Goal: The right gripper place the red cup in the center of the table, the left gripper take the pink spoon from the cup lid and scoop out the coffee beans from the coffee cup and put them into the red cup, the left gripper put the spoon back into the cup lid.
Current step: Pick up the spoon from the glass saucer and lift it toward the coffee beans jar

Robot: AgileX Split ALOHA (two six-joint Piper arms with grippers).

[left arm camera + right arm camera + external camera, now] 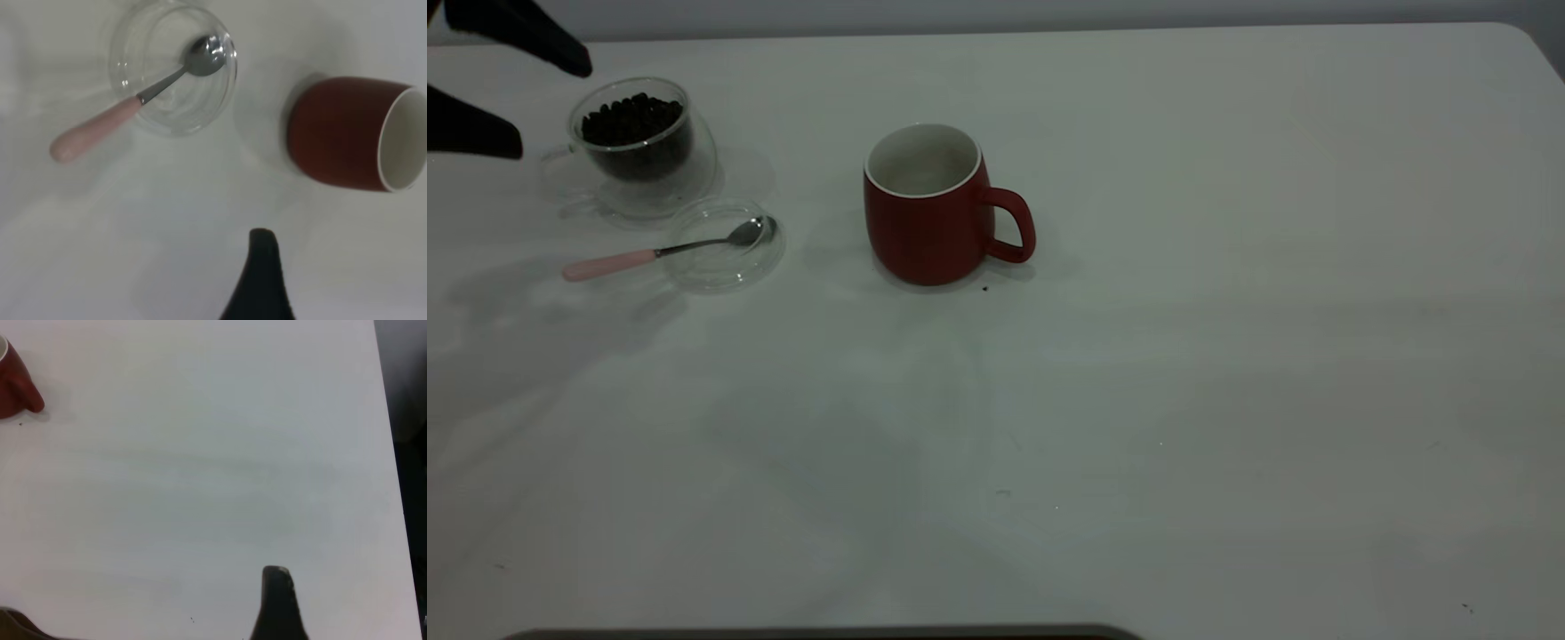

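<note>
Red mug (pixel 927 209) upright mid-table, empty
My left gripper (pixel 494 84) hovers open beside the bean-filled glass cup (pixel 639 147); pink spoon (pixel 660 252) rests in the lid (pixel 725 267); right fingers — can't tell

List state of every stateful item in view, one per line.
red cup: upright, empty, apart from both grippers
coffee cup: upright, uncovered
coffee beans: heaped inside coffee cup
cup lid: flat on table
pink spoon: bowl in lid, handle overhanging
left gripper: open, holding nothing

White table (pixel 1227 356): red cup (pixel 929 222), coffee cup (pixel 645 156), cup lid (pixel 725 258) w/ pink spoon (pixel 609 264).
</note>
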